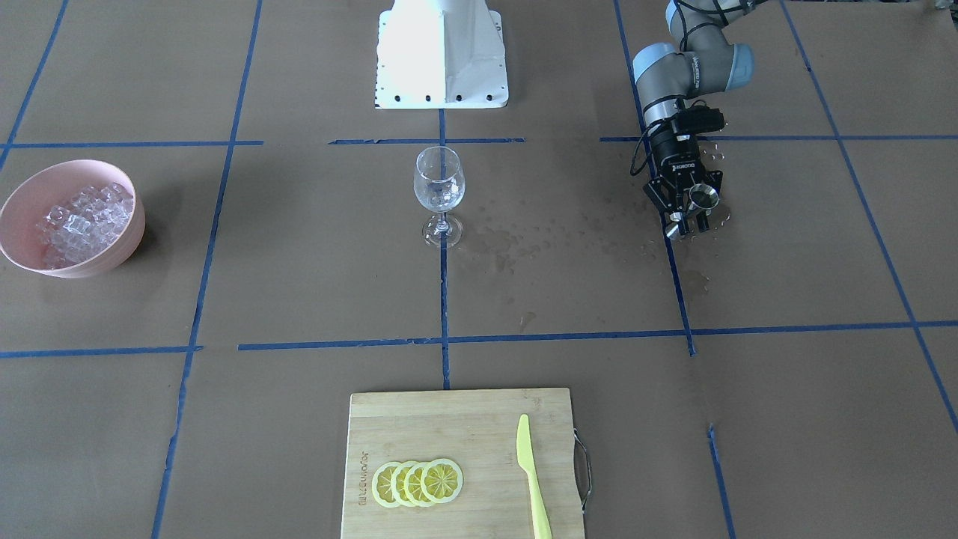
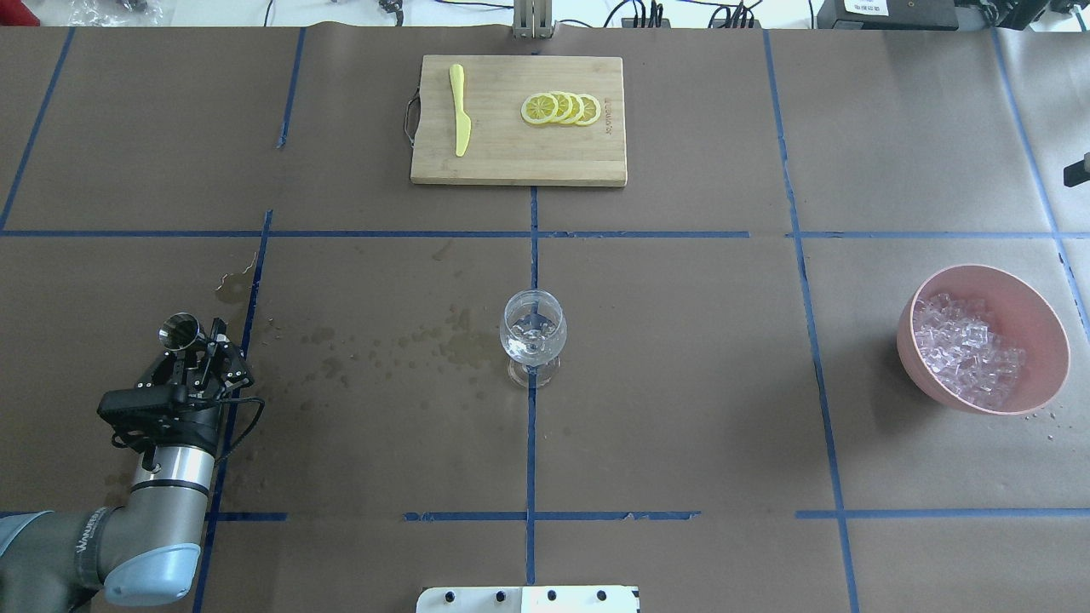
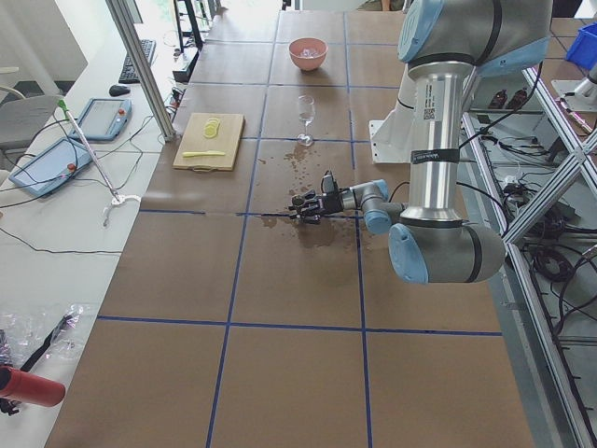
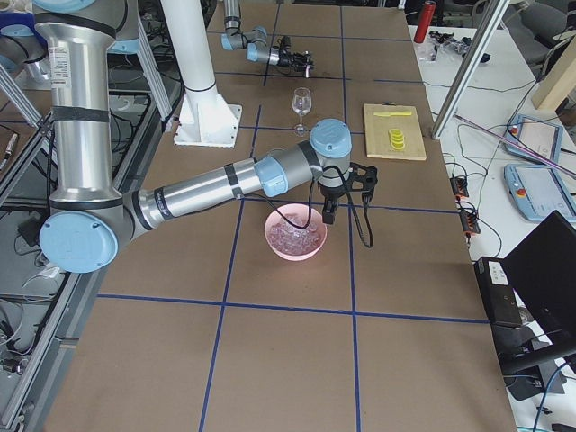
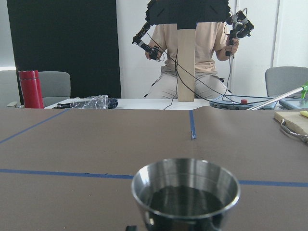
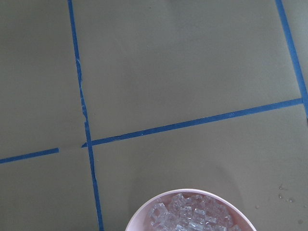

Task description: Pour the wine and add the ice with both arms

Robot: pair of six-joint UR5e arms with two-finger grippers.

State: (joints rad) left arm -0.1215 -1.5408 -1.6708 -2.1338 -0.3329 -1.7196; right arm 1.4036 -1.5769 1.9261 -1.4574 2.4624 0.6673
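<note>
My left gripper (image 2: 197, 345) is closing on the small steel jigger (image 2: 179, 331), upright at the table's left side; it also shows in the front view (image 1: 688, 213). The wine (image 5: 185, 199) is a dark liquid inside the jigger's cup (image 5: 185, 190). The clear stemmed glass (image 2: 533, 334) stands at the table's middle, well to the right of the jigger. The ice (image 2: 966, 349) fills a pink bowl (image 2: 1049, 317) on the right. My right gripper (image 4: 328, 211) hangs above the bowl's far edge; it is open. Its wrist view shows the ice (image 6: 192, 217) below.
A wooden cutting board (image 2: 511, 162) at the far edge carries lemon slices (image 2: 562, 108) and a yellow knife (image 2: 460, 119). Wet spots (image 2: 400, 340) mark the paper between jigger and glass. The white pedestal base (image 1: 441, 56) stands on the near side of the glass.
</note>
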